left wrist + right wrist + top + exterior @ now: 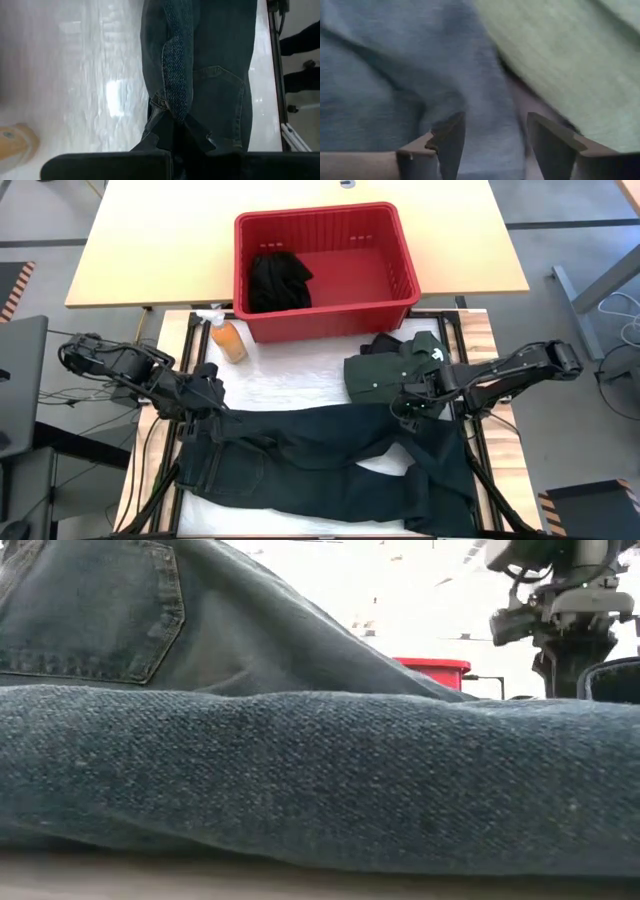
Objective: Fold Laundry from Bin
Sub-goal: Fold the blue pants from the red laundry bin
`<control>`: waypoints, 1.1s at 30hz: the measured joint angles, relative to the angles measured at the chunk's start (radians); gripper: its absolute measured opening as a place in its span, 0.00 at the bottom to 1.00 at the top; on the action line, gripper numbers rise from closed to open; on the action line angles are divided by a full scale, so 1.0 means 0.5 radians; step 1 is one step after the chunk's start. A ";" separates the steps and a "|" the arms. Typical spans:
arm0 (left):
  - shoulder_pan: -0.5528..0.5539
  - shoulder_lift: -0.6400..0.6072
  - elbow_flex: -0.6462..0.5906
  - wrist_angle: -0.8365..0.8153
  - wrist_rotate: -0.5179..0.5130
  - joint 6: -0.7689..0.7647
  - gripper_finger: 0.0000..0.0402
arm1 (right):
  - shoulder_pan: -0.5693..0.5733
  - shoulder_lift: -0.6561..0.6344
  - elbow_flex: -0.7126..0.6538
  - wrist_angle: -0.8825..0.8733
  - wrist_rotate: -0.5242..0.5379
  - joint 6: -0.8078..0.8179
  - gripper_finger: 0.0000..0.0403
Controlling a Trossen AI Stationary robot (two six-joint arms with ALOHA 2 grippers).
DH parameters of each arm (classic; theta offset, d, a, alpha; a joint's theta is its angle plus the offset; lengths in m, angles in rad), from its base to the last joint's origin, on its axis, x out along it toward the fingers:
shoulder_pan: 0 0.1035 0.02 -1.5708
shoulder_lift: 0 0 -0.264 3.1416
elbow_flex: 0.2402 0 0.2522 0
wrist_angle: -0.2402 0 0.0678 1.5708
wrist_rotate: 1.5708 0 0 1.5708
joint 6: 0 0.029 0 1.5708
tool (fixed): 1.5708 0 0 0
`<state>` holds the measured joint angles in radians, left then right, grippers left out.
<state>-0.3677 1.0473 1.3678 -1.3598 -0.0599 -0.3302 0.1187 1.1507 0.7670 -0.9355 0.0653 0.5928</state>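
Dark jeans [320, 465] stretched across the white-covered counter [290, 375], waist end lifted well off it by the left claw [212, 393], legs running off toward the right claw [408, 412] and past it to the counter's near right corner. Pinched at the waistband by the left claw, shut tight on a fold of denim [176, 90]; back pocket [220, 100] just beyond that claw's fingertips [165, 131] in the left wrist view. Right claw set down over the jeans' upper edge, jaws apart, fingers [451, 137] straddling blue-grey denim [395, 75] without closing on it. Folded dark green shirt [395, 365] just beyond the right claw, touching the jeans' edge, showing as a pale green surface [570, 55] ahead of the fingers in the right wrist view. Red bin [390, 245] farther out from both claws, at the counter's back, between the two arms' lines; a black garment [275, 280] heaped in the corner of it on the left arm's side. Small orange spray bottle [226, 337] beyond the left claw, just beside the bin's near corner. From counter height, denim [300, 780] filling nearly the whole low view, a back pocket [95, 610] raised above it, a strip of red bin rim [435, 667] behind, and a claw assembly [565, 615] hanging above at upper right.
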 joint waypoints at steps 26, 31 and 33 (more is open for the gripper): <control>0.001 -0.059 0.000 -0.199 -0.562 -0.001 0.00 | 0.168 -0.050 0.450 -0.440 0.267 -0.074 0.05; 0.105 -0.057 0.000 -0.217 -0.922 0.048 0.00 | 0.249 -0.033 0.916 -0.866 0.755 -0.065 0.05; 0.169 -0.055 0.000 -0.217 -1.027 0.071 0.00 | 0.269 -0.033 1.066 -1.019 0.927 -0.065 0.05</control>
<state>-0.2834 1.0199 1.3678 -1.4681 -0.5734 -0.2948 0.2533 1.1343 1.3002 -1.4451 0.5289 0.5602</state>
